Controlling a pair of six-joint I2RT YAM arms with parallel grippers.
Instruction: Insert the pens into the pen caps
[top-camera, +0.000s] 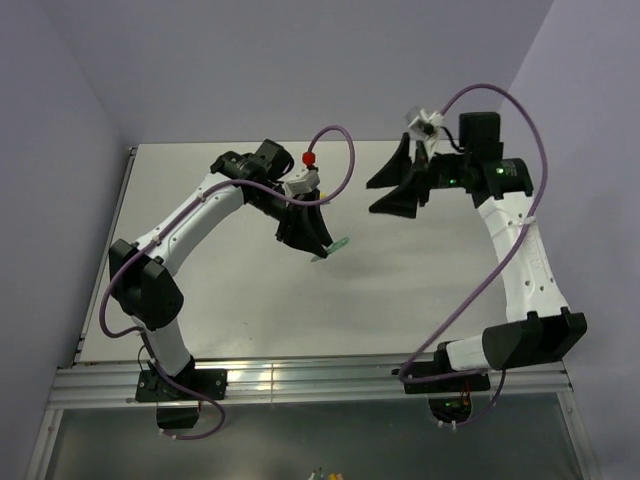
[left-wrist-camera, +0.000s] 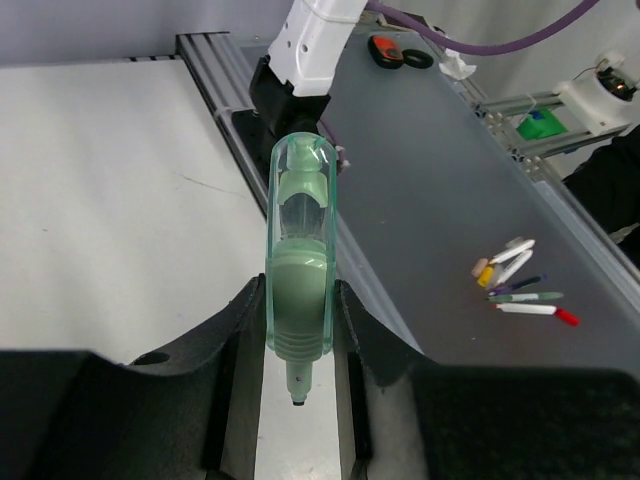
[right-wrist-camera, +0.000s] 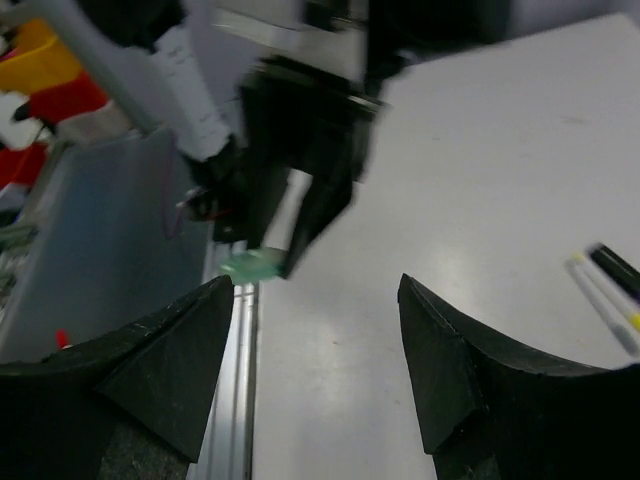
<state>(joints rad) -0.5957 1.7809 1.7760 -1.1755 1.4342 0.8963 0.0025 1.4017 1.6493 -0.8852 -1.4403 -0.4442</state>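
My left gripper (left-wrist-camera: 298, 300) is shut on a translucent green pen (left-wrist-camera: 298, 262), held lengthwise between the fingers with its dark tip toward the camera. From above, that pen (top-camera: 335, 245) pokes out of the left gripper (top-camera: 318, 245) over the middle of the white table (top-camera: 240, 300). My right gripper (top-camera: 372, 197) hangs to its right in the air, open and holding nothing. In the blurred right wrist view the right gripper (right-wrist-camera: 315, 290) faces the green pen (right-wrist-camera: 250, 266). Two more pens (right-wrist-camera: 608, 290) lie at that view's right edge. No pen caps show clearly on the table.
Beyond the table's metal rail (left-wrist-camera: 225, 95) lies a dark lower shelf (left-wrist-camera: 430, 200). It carries a cluster of several loose pens (left-wrist-camera: 525, 290) and a small yellow stub (left-wrist-camera: 486, 277). A purple cable (top-camera: 340, 150) loops over the left arm, and lilac walls enclose the table.
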